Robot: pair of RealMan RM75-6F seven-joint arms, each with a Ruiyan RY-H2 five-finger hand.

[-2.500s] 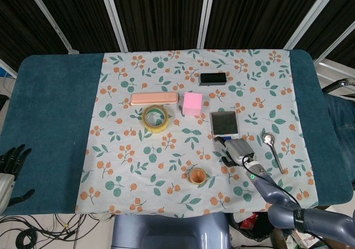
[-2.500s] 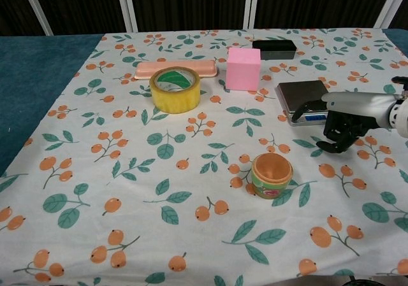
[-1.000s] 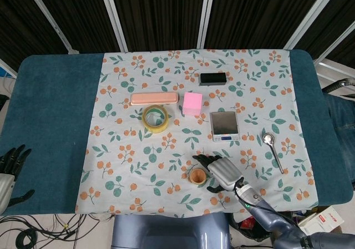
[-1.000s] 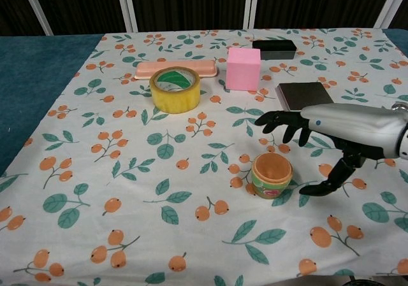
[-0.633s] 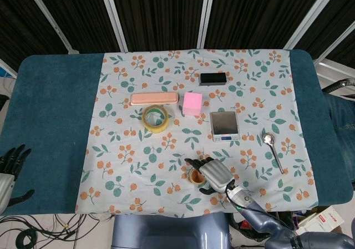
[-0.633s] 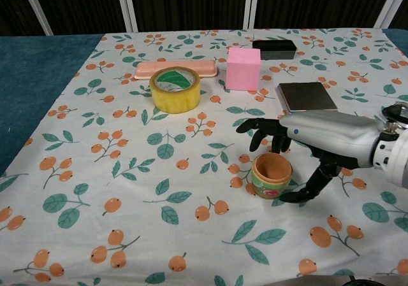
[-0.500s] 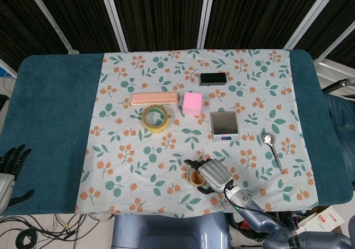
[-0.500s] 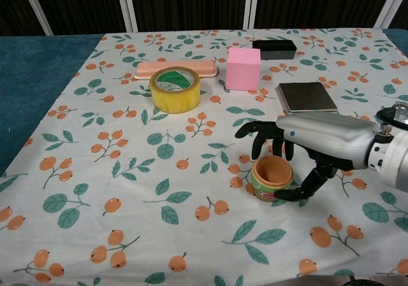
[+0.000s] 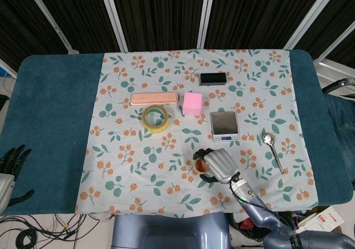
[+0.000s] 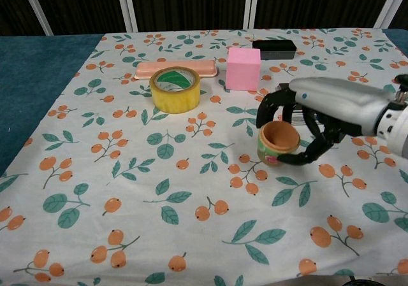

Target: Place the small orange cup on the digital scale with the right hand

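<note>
Right hand (image 10: 299, 130), palm down and reaching in from the desk's near right corner, grips the small orange cup (image 10: 278, 143) between curled fingers and thumb; the cup appears lifted clear of the cloth, tilted slightly, over the near-right part of the desk. The step in hand is judged to be the carry. The next move calls for travel toward the desk's far edge to the digital scale (image 9: 224, 124), then lowering the cup upright onto its platform. Left hand (image 9: 11, 163) rests empty, fingers apart, at the near left corner.
</note>
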